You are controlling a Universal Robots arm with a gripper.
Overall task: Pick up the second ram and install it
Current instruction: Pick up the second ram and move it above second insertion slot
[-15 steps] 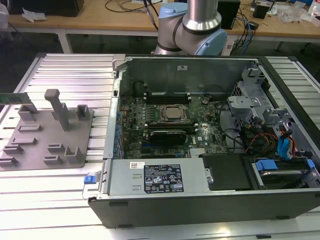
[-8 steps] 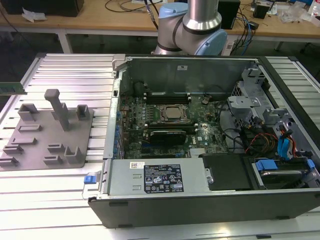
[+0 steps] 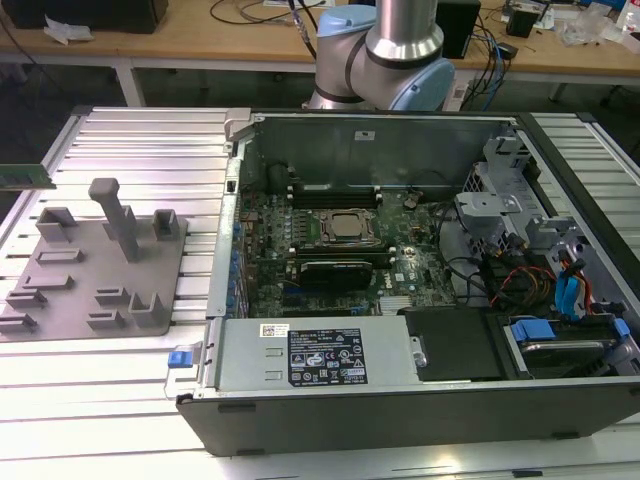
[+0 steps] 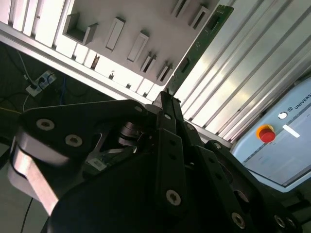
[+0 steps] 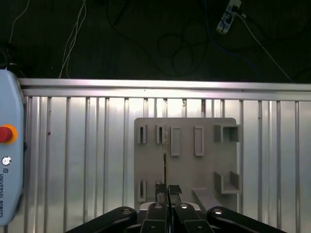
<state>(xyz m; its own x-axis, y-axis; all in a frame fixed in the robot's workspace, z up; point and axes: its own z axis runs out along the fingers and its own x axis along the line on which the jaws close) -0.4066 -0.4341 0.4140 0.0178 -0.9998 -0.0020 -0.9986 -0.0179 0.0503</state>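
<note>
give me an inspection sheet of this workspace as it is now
surface: ribbed metal table
job's things: second ram held edge-on above the grey fixture plate; open computer case beside the plate
clutter: teach pendant at the table's edge
grippers: gripper, fingers shut on the ram's end
cables: loose cables and a power strip on the dark floor
surroundings: workbench behind the arm

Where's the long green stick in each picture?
Exterior view: the second ram is at the exterior view's left edge, near the grey plate.
Second wrist view: it sticks out from the gripper, beside the plate's edge.
First wrist view: edge-on, a thin line over the plate.
Shared landmark: the grey plate.
</note>
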